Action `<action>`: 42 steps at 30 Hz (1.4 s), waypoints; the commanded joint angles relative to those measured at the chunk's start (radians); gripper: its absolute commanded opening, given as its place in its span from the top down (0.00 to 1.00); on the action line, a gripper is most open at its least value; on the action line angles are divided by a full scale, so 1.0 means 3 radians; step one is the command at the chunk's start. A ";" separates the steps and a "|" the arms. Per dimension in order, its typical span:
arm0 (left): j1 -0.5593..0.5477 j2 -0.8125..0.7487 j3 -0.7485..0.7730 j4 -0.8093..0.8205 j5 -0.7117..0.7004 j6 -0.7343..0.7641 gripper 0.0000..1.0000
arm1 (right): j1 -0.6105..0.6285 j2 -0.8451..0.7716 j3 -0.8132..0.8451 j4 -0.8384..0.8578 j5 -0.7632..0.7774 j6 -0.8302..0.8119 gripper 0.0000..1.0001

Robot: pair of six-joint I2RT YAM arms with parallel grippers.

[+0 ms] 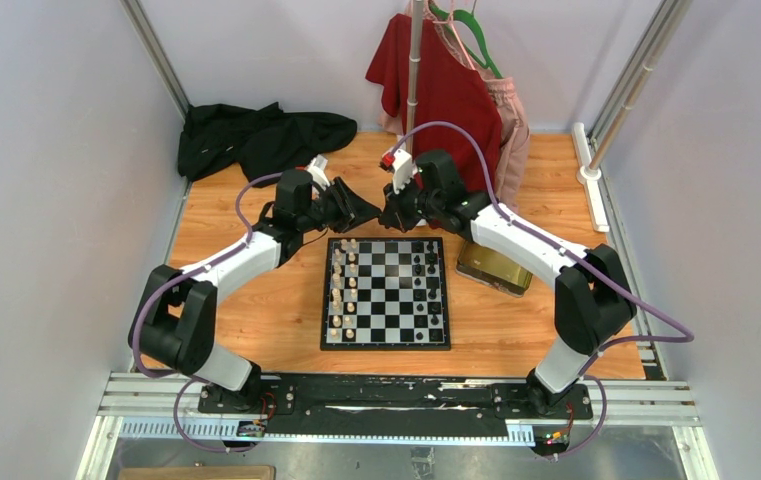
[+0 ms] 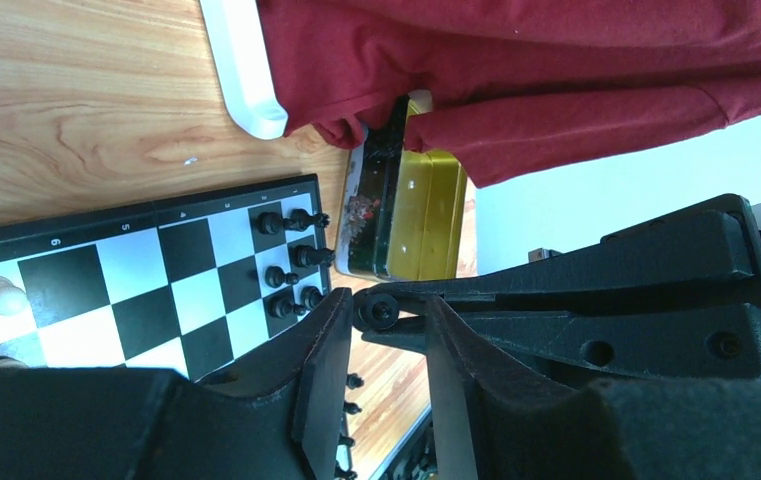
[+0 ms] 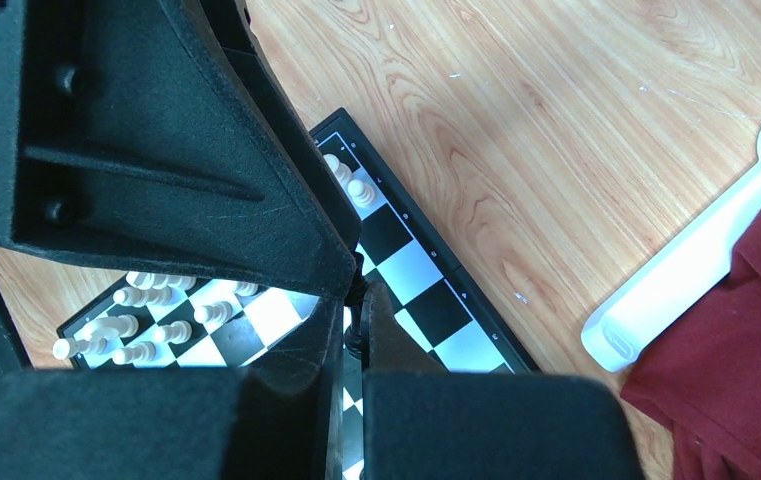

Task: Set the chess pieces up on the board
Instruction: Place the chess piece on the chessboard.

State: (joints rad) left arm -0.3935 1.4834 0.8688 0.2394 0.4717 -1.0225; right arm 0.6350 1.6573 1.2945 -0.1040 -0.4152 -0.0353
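Above the wooden table (image 1: 256,300), near the far edge of the black-and-white checkered chessboard (image 1: 386,343), the right hand (image 1: 392,214) is pinched shut on what looks like a tiny black chess piece (image 2: 378,311). The left hand (image 1: 368,212), partly open, straddles that piece, tip to tip.

Top external: fixed high behind arm bases at near edge. Faces down and toward far wall. Distant enough for whole table (image 1: 286,320), board (image 1: 385,292) and both arms.

Left wrist: on left arm at board's far-left side, very near. Looks right along board's far edge toward gold tray (image 2: 426,215) and red garment (image 2: 556,60). Left gripper (image 2: 388,305) fills foreground.

Right wrist: opposite, very near. Looks left over board's far-left corner. Right gripper (image 3: 356,310) at bottom.

Shared: board in all three views. Red garment and white foot (image 3: 696,270) in both wrist views.
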 commanded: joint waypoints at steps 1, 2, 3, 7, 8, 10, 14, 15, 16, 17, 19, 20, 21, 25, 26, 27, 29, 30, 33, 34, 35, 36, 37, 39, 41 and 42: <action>-0.0095 0.0072 0.0031 -0.0191 0.0289 0.0064 0.63 | 0.0029 -0.0118 -0.0012 0.0498 0.0001 0.0095 1.00; -0.0095 0.0079 0.0033 -0.0206 0.0289 0.0064 0.63 | 0.0028 -0.0119 -0.0018 0.0528 -0.0004 0.0097 1.00; -0.0095 0.0080 0.0034 -0.0209 0.0288 0.0054 0.63 | 0.0030 -0.0111 -0.0020 0.0555 -0.0016 0.0141 1.00; -0.0100 0.0103 0.0048 -0.0206 0.0274 0.0000 0.63 | 0.0027 -0.0089 -0.0046 0.0677 -0.0047 0.0283 1.00; -0.0100 0.0103 0.0053 -0.0209 0.0271 -0.0004 0.63 | 0.0030 -0.0083 -0.0061 0.0718 -0.0051 0.0319 1.00; -0.0102 0.0112 0.0063 -0.0205 0.0264 -0.0007 0.63 | 0.0030 -0.0077 -0.0067 0.0779 -0.0069 0.0370 1.00; -0.0105 0.0134 0.0078 -0.0208 0.0253 -0.0025 0.63 | 0.0034 -0.0057 -0.0079 0.0873 -0.0081 0.0446 1.00; -0.0109 0.0143 0.0082 -0.0208 0.0253 -0.0031 0.63 | 0.0036 -0.0047 -0.0079 0.0886 -0.0086 0.0462 1.00; -0.0112 0.0150 0.0089 -0.0206 0.0254 -0.0040 0.63 | 0.0035 -0.0044 -0.0082 0.0904 -0.0086 0.0476 1.00; -0.0117 0.0153 0.0099 -0.0208 0.0253 -0.0043 0.64 | 0.0035 -0.0043 -0.0093 0.0932 -0.0077 0.0498 1.00; -0.0129 0.0175 0.0110 -0.0210 0.0261 -0.0055 0.65 | 0.0039 -0.0044 -0.0132 0.1023 -0.0055 0.0554 1.00; -0.0130 0.0181 0.0118 -0.0207 0.0263 -0.0059 0.67 | 0.0037 -0.0041 -0.0141 0.1050 -0.0053 0.0574 1.00; -0.0134 0.0190 0.0120 -0.0207 0.0271 -0.0060 0.68 | 0.0038 -0.0032 -0.0136 0.1061 -0.0057 0.0586 1.00; -0.0135 0.0214 0.0131 -0.0209 0.0297 -0.0066 0.74 | 0.0043 -0.0043 -0.0194 0.1176 0.0005 0.0663 1.00; -0.0135 0.0221 0.0131 -0.0205 0.0307 -0.0070 0.75 | 0.0042 -0.0047 -0.0207 0.1204 0.0025 0.0677 1.00; -0.0135 0.0225 0.0134 -0.0205 0.0316 -0.0072 0.75 | 0.0044 -0.0048 -0.0209 0.1216 0.0043 0.0681 1.00; -0.0135 0.0229 0.0136 -0.0205 0.0336 -0.0071 0.77 | 0.0050 -0.0044 -0.0209 0.1229 0.0083 0.0695 1.00; -0.0134 0.0226 0.0136 -0.0205 0.0350 -0.0066 0.78 | 0.0051 -0.0044 -0.0214 0.1242 0.0100 0.0699 1.00; -0.0135 0.0230 0.0131 -0.0208 0.0360 -0.0058 0.82 | 0.0050 -0.0038 -0.0207 0.1259 0.0121 0.0713 1.00; -0.0135 0.0229 0.0127 -0.0206 0.0363 -0.0056 0.83 | 0.0051 -0.0032 -0.0204 0.1259 0.0124 0.0712 1.00; -0.0135 0.0227 0.0129 -0.0205 0.0365 -0.0054 0.86 | 0.0053 -0.0033 -0.0206 0.1264 0.0128 0.0712 1.00; -0.0134 0.0230 0.0131 -0.0205 0.0365 -0.0050 0.88 | 0.0052 -0.0033 -0.0204 0.1261 0.0134 0.0712 1.00; -0.0135 0.0230 0.0131 -0.0204 0.0361 -0.0045 0.90 | 0.0056 -0.0033 -0.0204 0.1259 0.0135 0.0712 1.00; -0.0135 0.0229 0.0131 -0.0204 0.0340 -0.0036 0.94 | 0.0056 -0.0035 -0.0199 0.1241 0.0129 0.0705 1.00; -0.0135 0.0217 0.0139 -0.0200 0.0311 -0.0005 0.96 | 0.0056 -0.0038 -0.0187 0.1205 0.0124 0.0696 1.00; -0.0135 0.0210 0.0141 -0.0204 0.0293 0.0013 0.97 | 0.0054 -0.0042 -0.0185 0.1186 0.0121 0.0683 1.00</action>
State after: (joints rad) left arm -0.3931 1.5314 0.9016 0.2337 0.4541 -1.0466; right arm 0.6350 1.6581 1.2125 0.0696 -0.3889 0.1600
